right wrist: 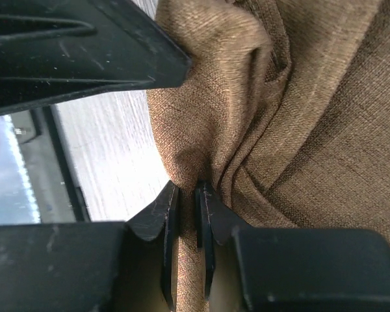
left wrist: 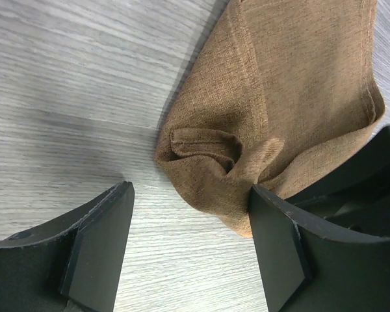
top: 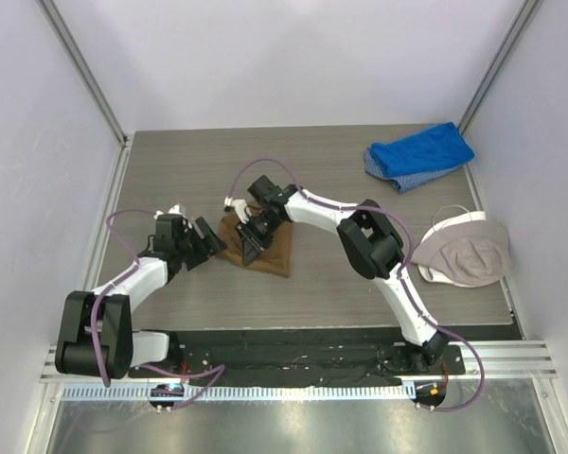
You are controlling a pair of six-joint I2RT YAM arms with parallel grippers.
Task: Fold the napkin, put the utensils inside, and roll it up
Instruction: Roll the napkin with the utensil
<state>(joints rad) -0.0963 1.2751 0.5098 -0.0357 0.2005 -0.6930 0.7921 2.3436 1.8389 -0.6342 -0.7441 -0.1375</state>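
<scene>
1. Tan-brown cloth, the napkin [top: 273, 257], is seen bunched on the grey wood-grain bench [top: 189, 170].
2. A fold near the napkin's left edge is pinched between the right jaws, which are set almost closed on it.
3. The left jaws are spread wide at the napkin's left corner, which lies between them ungripped.
4. A blue cloth [top: 418, 156] is seen well apart from the napkin, to its far right.
</scene>
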